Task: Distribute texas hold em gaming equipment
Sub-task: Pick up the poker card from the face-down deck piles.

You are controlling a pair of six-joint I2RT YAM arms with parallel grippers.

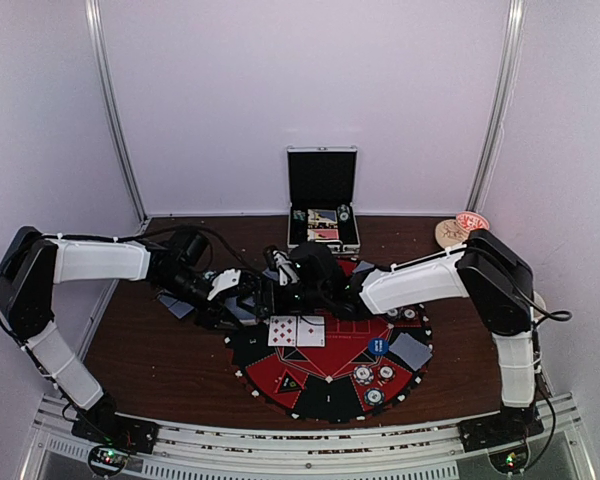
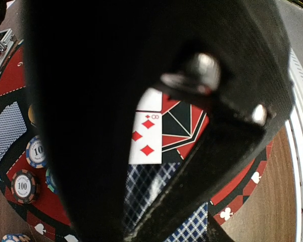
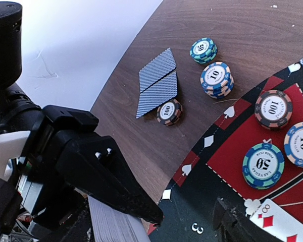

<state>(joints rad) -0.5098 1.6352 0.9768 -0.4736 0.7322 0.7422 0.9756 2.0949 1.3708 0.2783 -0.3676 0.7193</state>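
Lab test booth: white walls [image 1: 300, 100], aluminium frame [image 1: 115, 110].

In the top view, the game mat [image 1: 330, 400] lies at lower centre on the table [image 1: 150, 350]. The open case [image 1: 323, 200] stands behind it, at upper centre. Two face-up cards [image 1: 297, 331] lie side by side on the mat's left half, and chips [image 1: 363, 375] lie at its lower right. In the right wrist view, two face-down cards [image 3: 159, 83] lie at upper centre on the table, with a chip [image 3: 169, 111] touching their lower corner. The card deck [image 3: 111, 224] sits at bottom left.
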